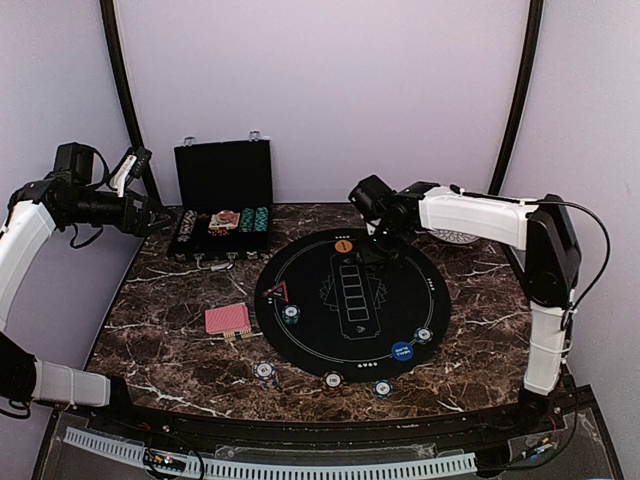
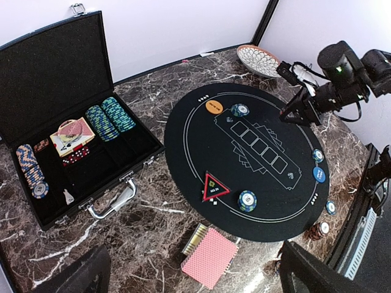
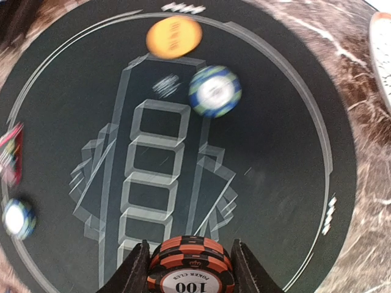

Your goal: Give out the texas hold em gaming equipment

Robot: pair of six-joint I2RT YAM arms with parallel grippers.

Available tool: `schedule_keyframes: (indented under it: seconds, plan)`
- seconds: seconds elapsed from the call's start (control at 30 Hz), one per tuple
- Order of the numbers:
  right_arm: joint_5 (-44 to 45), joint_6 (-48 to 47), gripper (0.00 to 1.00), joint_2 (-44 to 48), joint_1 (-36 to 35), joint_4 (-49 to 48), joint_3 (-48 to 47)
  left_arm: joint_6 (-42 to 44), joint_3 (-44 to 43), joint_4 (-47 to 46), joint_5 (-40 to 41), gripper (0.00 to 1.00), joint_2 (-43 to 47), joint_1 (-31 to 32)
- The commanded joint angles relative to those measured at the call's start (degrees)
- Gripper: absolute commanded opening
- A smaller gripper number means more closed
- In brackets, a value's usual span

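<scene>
My right gripper [image 3: 190, 271] is shut on a stack of orange-and-black poker chips [image 3: 189, 251], held above the far part of the round black mat [image 1: 440, 290]. Ahead of it lie an orange marker disc [image 3: 174, 36] and a blue-green chip [image 3: 214, 90]. On the mat are also a red triangle [image 1: 277, 293], a blue marker disc [image 1: 401, 351] and chips [image 1: 290, 313] [image 1: 424, 335]. A red-backed deck of cards [image 1: 228, 319] lies on the marble left of the mat. My left gripper [image 1: 168, 218] hangs high at the far left, its fingers [image 2: 79, 274] wide open and empty.
An open black case [image 1: 222, 200] at the back left holds rows of chips [image 2: 110, 119] and cards. A patterned wicker plate [image 1: 455, 236] sits at the back right behind the right arm. Three chips [image 1: 264, 371] [image 1: 332, 379] [image 1: 382, 388] lie on the marble near the mat's front edge.
</scene>
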State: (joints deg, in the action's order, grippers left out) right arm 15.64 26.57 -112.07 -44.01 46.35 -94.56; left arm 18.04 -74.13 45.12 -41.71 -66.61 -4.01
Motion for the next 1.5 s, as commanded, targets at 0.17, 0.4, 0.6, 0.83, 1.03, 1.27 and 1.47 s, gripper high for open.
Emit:
schedule_keyframes:
  seconds: [0.17, 0.4, 0.6, 0.83, 1.03, 1.27, 1.47]
  plan:
    - [0.63, -4.08, 0.22, -10.86, 7.42, -4.48, -7.17, 0.97, -1.19, 1.44, 0.2, 0.99, 0.64, -0.16]
    - [-0.7, -5.64, 0.21, -17.1, 10.02, -4.47, -12.55, 0.82, -1.59, 1.46, 0.29, 0.99, 0.11, -0.21]
    - [-1.36, -6.19, 0.21, -20.59, 11.19, -3.89, -15.43, 0.78, -2.25, 1.54, 0.5, 0.99, -0.3, -0.21]
    - [-1.87, -6.13, 0.21, -21.95, 11.75, -4.32, -15.38, 0.78, -2.75, 1.68, 0.49, 0.99, -0.59, -0.16]
    - [-2.64, -6.44, 0.38, -22.49, 11.91, -4.03, -15.77, 0.77, -2.86, 1.66, 0.38, 0.99, -0.56, -0.19]
    - [-1.86, -6.75, 0.56, -19.59, 11.93, -2.66, -16.44, 0.94, -2.95, 1.93, 0.4, 0.99, -0.34, -0.16]
    - [-1.11, -6.13, 0.56, -11.76, 9.32, -3.21, -12.47, 1.07, -2.85, 2.16, 0.15, 0.99, -0.14, -0.19]
